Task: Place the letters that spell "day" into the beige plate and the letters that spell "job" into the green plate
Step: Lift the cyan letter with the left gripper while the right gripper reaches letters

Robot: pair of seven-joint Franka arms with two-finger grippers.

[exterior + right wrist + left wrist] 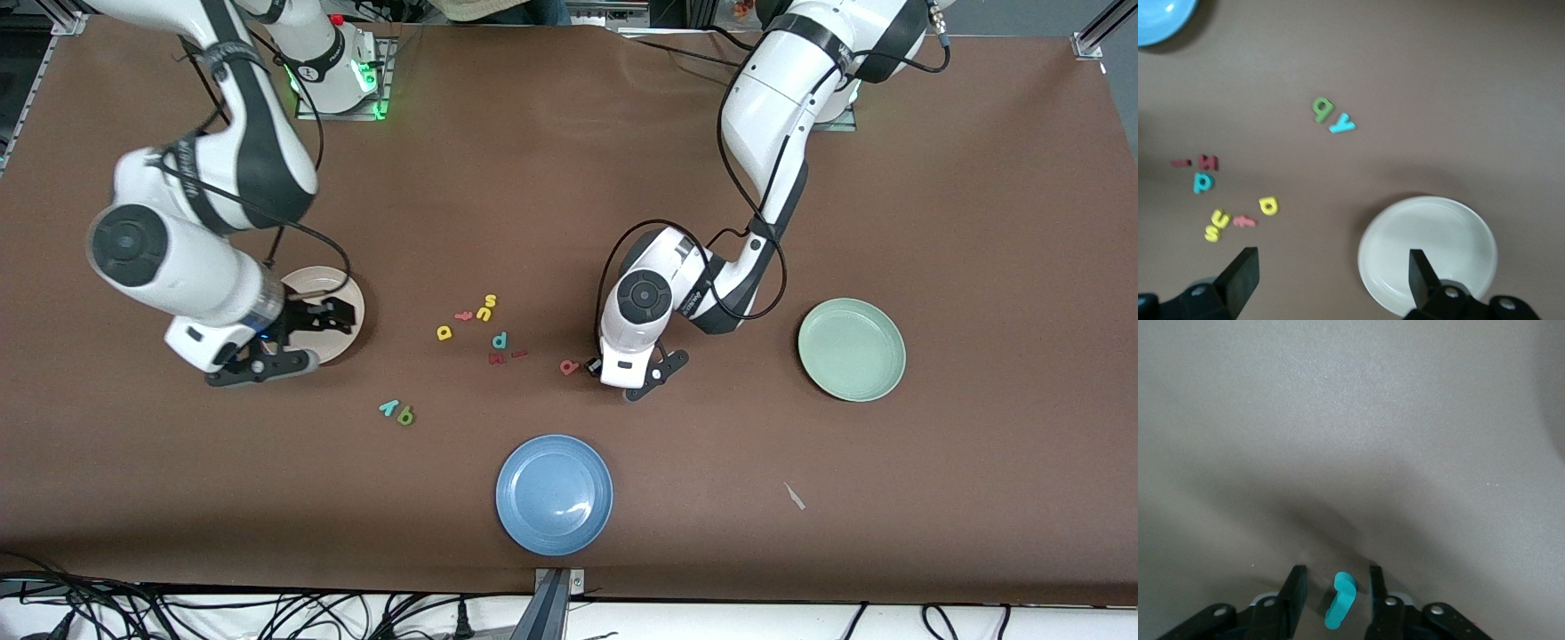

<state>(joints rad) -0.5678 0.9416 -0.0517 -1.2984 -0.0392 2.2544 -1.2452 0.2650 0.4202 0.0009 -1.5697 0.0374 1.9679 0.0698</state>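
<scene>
My left gripper (1338, 577) is down at the table, open, with the teal hook-shaped "j" (1340, 600) lying between its fingers and a gap on each side. In the front view this gripper (597, 366) sits right beside the salmon "o" (569, 366). The green plate (852, 348) lies toward the left arm's end. My right gripper (307, 342) hangs open and empty over the edge of the beige plate (342, 293). The yellow "a" (444, 332), green "b" (406, 415) and teal "y" (389, 408) lie loose on the table.
A blue plate (554, 494) sits near the front edge. Between the arms lie a yellow "s" (485, 308), a pink "t" (463, 316), a teal "d" (500, 340) and a dark red "m" (496, 358). A small pale scrap (794, 496) lies near the front.
</scene>
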